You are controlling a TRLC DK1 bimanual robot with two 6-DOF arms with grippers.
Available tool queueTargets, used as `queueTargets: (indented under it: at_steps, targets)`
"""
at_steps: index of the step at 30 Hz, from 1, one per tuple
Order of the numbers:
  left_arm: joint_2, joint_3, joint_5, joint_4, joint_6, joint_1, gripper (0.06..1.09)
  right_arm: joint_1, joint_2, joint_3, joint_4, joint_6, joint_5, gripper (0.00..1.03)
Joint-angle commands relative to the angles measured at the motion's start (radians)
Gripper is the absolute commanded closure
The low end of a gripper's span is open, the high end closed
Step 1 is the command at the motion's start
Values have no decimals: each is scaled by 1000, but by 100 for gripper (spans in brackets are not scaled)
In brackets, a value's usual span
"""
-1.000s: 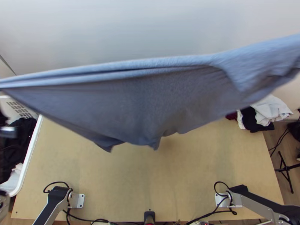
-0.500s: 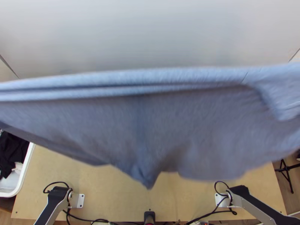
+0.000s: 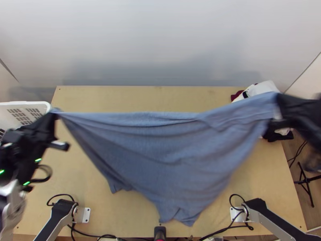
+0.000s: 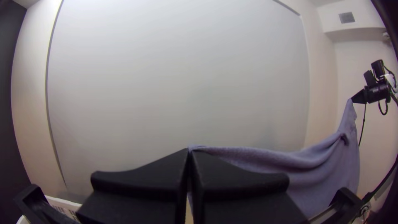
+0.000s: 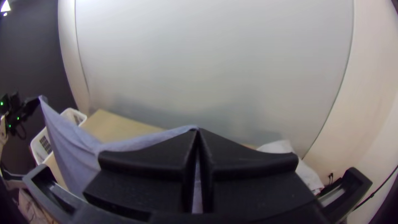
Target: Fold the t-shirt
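Pale wall [image 3: 160, 44] behind — blue t-shirt [image 3: 160, 148] stretched between both grippers.Pale wall [image 3: 160, 44] behind — blue t-shirt [image 3: 160, 148] hangs, left gripper [image 3: 55, 112] to right gripper [image 3: 277, 96].

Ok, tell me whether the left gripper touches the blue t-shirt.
Touching: the left wrist view shows the left gripper pinching the t-shirt between its jaws' tips.

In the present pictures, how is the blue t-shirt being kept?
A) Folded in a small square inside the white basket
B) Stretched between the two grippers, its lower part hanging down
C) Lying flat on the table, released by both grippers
B: the left gripper and the right gripper each pinch the t-shirt, whose loose cloth hangs between them.
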Motion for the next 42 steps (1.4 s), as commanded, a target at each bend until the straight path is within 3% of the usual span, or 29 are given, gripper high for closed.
queueTargets:
  at_steps: [1, 5, 12, 18, 22, 23, 26, 34, 42]
  targets:
    - [106, -296, 10, 244, 118, -43, 105, -20, 18, -563, 301, -99, -62, 100]
    - [301, -351, 10, 481, 184, 0, 104, -99, 185, -655, 512, -112, -91, 100]
    - [773, -227, 9, 718, 197, 102, 104, -148, 564, -551, 775, -108, -90, 100]
    - [1137, -6, -11, 787, 190, 146, 104, -148, 831, -292, 778, -56, -59, 100]
    - [1287, 138, -74, 787, 190, 142, 103, -141, 929, -194, 776, -45, -30, 100]
    - [1324, 170, -92, 787, 194, 135, 97, -144, 946, -178, 776, -42, -24, 100]
    - [1382, 215, -123, 782, 207, 117, 64, -148, 966, -161, 770, -20, -21, 100]
    - [1276, 77, -126, 771, 205, 53, 63, -109, 831, -318, 755, 12, -21, 100]
    - [1109, -100, -126, 762, 226, 114, 63, -33, 568, -493, 555, 84, -17, 100]
